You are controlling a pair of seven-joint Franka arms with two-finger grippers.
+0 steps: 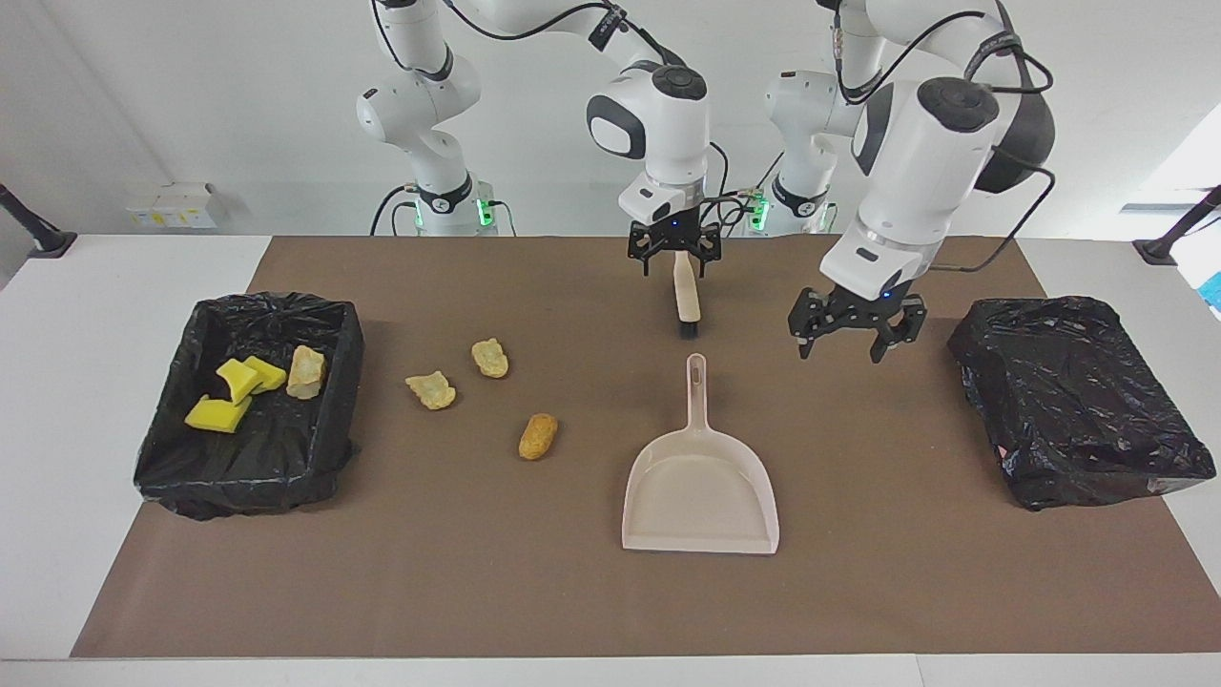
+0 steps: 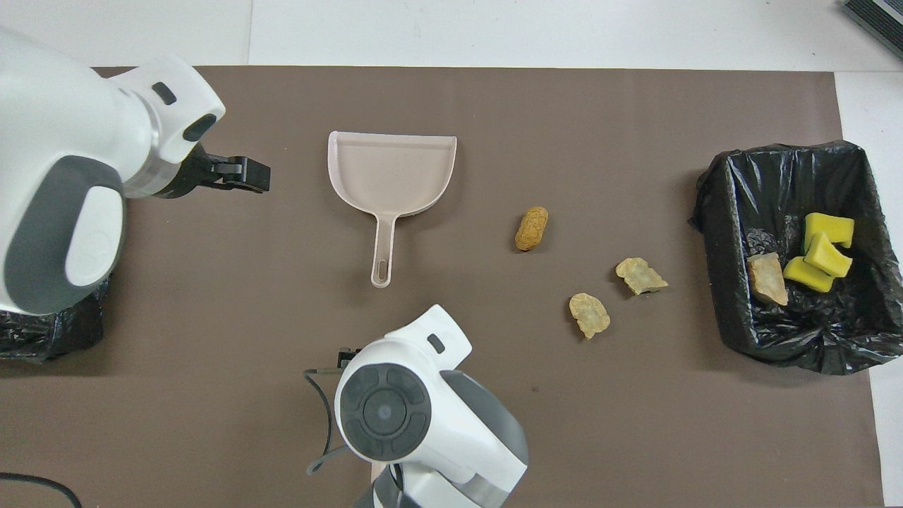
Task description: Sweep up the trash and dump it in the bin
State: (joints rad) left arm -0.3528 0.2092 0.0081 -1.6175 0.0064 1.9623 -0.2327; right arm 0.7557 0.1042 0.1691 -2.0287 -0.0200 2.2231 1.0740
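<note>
My right gripper (image 1: 672, 256) hangs open over the bristle end of the brush (image 1: 685, 301). The brush lies on the mat with its long axis running away from the robots, bristles toward the dustpan (image 1: 701, 501). I can't tell whether the fingers touch it yet, and I see no grip. My left gripper (image 1: 852, 332) is also released and empty, over bare mat between the dustpan's handle (image 1: 697, 386) and the covered bin (image 1: 1078, 401).

Three brown lumps (image 1: 538, 436) are loose on the mat. All of them lie to the side of the right gripper, toward the right arm's end of the table, between the dustpan and the open bin (image 1: 205, 310). The nearest sits just beside the pan, and the other two (image 1: 431, 389) are closer to the bin. A fourth lump and three yellow sponge pieces (image 1: 219, 415) are already inside it.

What matters, I judge, is that the pan's mouth faces away from the robots while the lumps lie off to its side. Nothing can be brushed straight in as it stands. The pan's handle points back at the brush and the right gripper is over the brush, so I'd expect the left to take the pan and the right to take the brush.
</note>
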